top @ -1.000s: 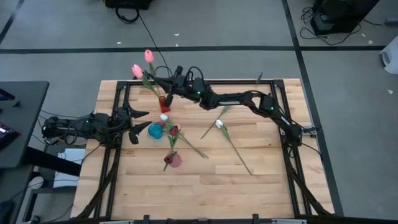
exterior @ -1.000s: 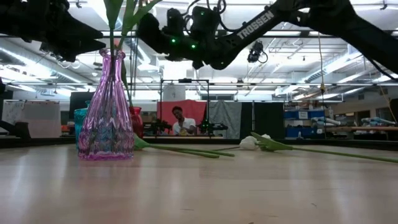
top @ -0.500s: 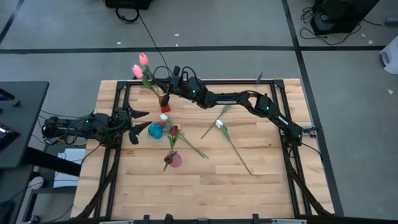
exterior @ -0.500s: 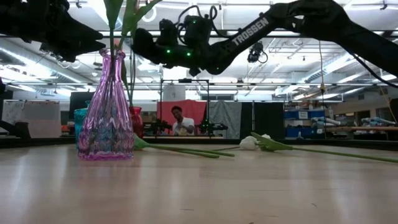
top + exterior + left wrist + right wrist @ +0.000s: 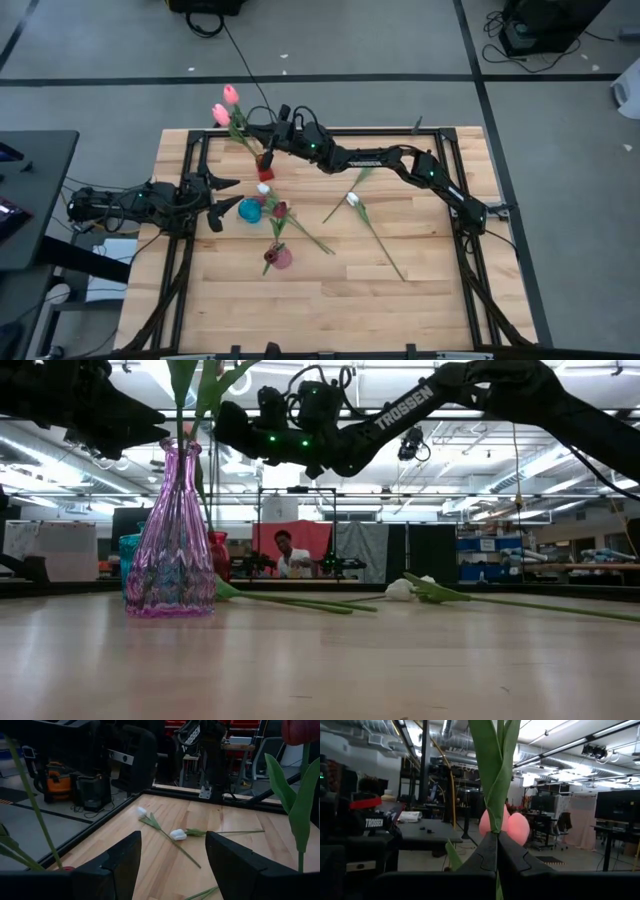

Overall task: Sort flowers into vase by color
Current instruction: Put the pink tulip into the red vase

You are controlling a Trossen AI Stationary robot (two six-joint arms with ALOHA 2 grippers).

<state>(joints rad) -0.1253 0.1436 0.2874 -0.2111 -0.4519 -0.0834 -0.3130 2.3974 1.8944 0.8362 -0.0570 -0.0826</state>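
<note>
In the high view two pink tulips [image 5: 226, 104] slant up from the small red vase [image 5: 264, 162] near the table's far left. My right gripper [image 5: 262, 137] reaches across from the right and is shut on their green stalk. The right wrist view shows both pink heads [image 5: 504, 826] beyond the fingers. My left gripper [image 5: 222, 198] hangs open beside the teal vase [image 5: 249, 210], touching nothing. A pink glass vase [image 5: 281, 257] holds dark red tulips [image 5: 280, 210]. White tulips [image 5: 352, 200] lie flat on the wood. My right gripper pinches the pink tulips' green stem and leaves [image 5: 495, 820] between its two fingers [image 5: 485, 852], well below the heads. The fingers come roughly level from the table's right side, across the stalk. The stalk stands slanted, its foot down at the red vase.
Long green stems of the loose white tulips [image 5: 385, 245] run toward the near right of the table. In the low view the pink vase [image 5: 172, 540] stands in front of the red one [image 5: 218, 555]. A black frame [image 5: 440, 135] borders the table. A person [image 5: 288, 555] sits far behind.
My right gripper, staying shut on the stalk, moved a little toward the table's left and then held still. The farther pink head swung with it, down and left, closer to the other pink head.
</note>
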